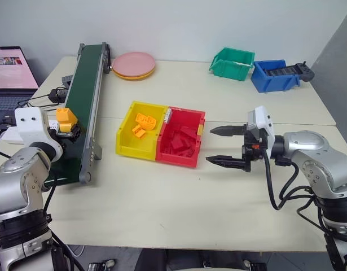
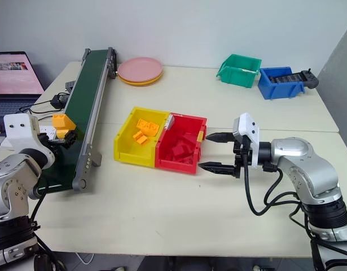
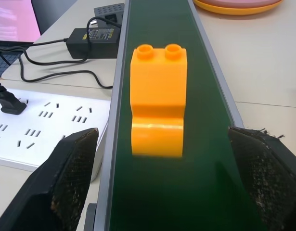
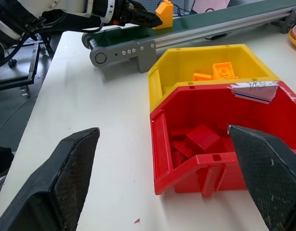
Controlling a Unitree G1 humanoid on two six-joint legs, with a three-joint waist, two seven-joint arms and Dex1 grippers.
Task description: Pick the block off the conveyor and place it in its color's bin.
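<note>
Block (image 3: pixel 157 98): orange-yellow, upright on the green belt of the conveyor (image 1: pixel 83 107), just ahead of the left gripper (image 3: pixel 162 178), whose fingers (image 3: pixel 66 183) are spread wide to either side of the belt and hold nothing (block untouched). Right gripper (image 1: pixel 227 147): fingers wide apart, empty, pointing at the red bin (image 1: pixel 181 144) just beside it. Yellow bin (image 1: pixel 127 135): joined to the red bin's far side from that gripper, holding several orange pieces (image 1: pixel 142 124).

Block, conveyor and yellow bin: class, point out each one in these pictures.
block (image 3: pixel 159 96), left wrist view, its front face.
conveyor (image 1: pixel 83 90), left eye view, bare green belt.
yellow bin (image 1: pixel 127 134), left eye view, its left wall.
</note>
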